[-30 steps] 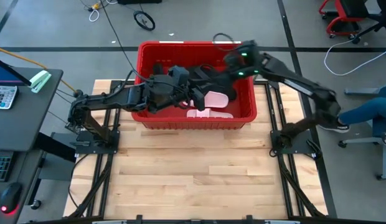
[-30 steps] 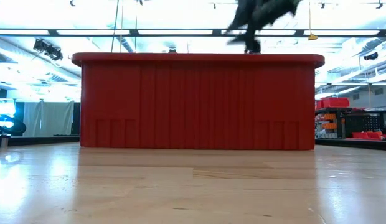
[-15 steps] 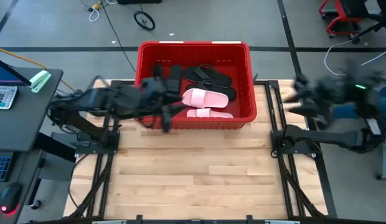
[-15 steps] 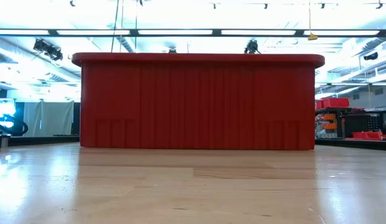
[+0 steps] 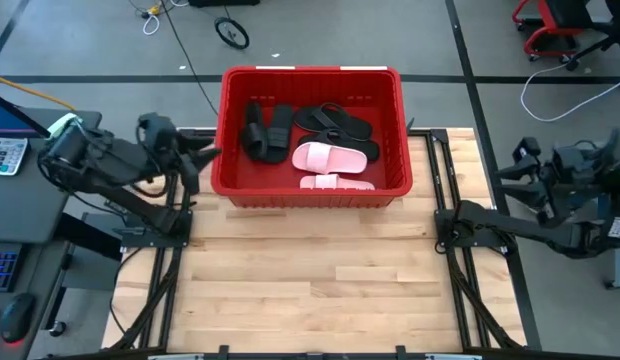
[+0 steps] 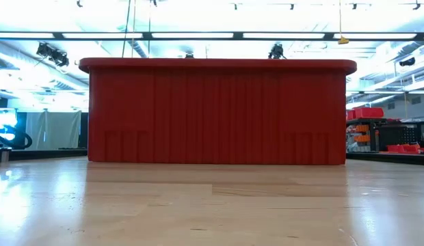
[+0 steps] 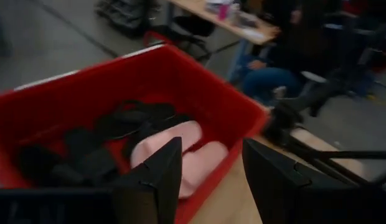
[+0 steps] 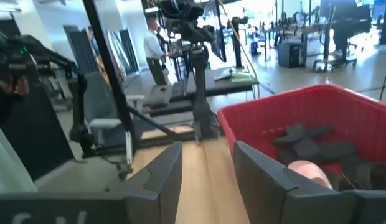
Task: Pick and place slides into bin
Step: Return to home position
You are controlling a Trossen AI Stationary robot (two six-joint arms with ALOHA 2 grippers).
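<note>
Slides [image 5: 328,157] lie in the bin [image 5: 310,71]; left gripper [image 5: 190,162] and right gripper [image 5: 518,170], both parted and empty, sit off its sides, so only parking the arms appears outstanding.

You're looking at a red bin [image 5: 310,190], vertical ribbing on the walls. Inside you have pale pink slides [image 5: 328,158], plain; black slides [image 5: 265,132] and black flip-flops [image 5: 335,122], both solid black. Your worktop [image 5: 310,290] is light blond wood, striped in planks with darker seams.
</note>
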